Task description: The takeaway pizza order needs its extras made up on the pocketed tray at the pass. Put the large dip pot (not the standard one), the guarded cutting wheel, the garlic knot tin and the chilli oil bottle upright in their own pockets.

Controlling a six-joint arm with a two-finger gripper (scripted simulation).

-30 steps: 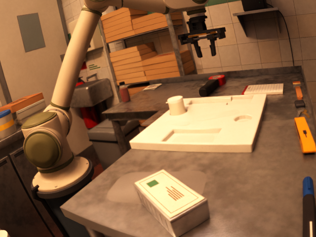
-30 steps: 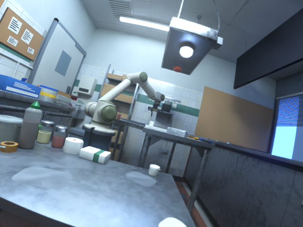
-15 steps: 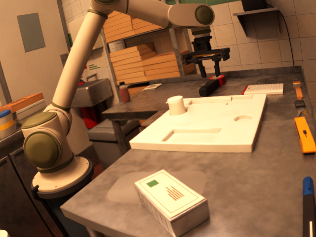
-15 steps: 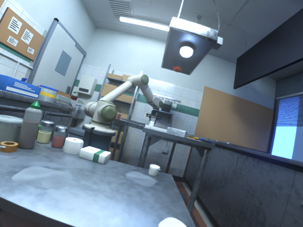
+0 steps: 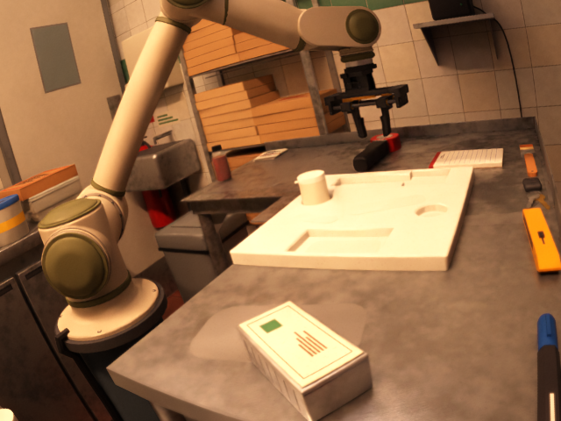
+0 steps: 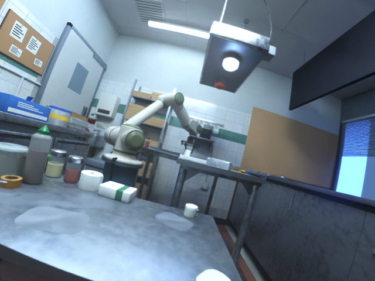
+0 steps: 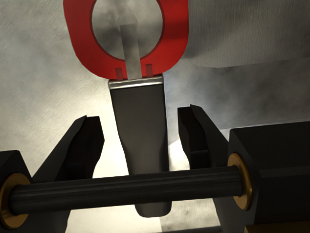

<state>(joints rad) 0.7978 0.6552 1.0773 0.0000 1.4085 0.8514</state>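
The guarded cutting wheel (image 5: 377, 151) (image 7: 136, 82), with a black handle and a red guard round its blade, lies flat on the steel table just behind the white pocketed tray (image 5: 362, 219). My gripper (image 5: 372, 134) (image 7: 140, 125) hangs open right above the wheel's handle, one finger to each side, and holds nothing. A white dip pot (image 5: 313, 186) stands upright in the tray's far left pocket. The garlic knot tin (image 5: 304, 357) lies on the near part of the table. A dark red bottle (image 5: 221, 165) stands on the left part of the same table.
Stacked pizza boxes (image 5: 253, 108) fill the shelving behind the table. A white notepad (image 5: 469, 158) lies beyond the tray's right corner. An orange tool (image 5: 540, 239) and a blue marker (image 5: 548, 362) lie along the right edge. A smaller pot (image 6: 190, 210) sits on the nearer table.
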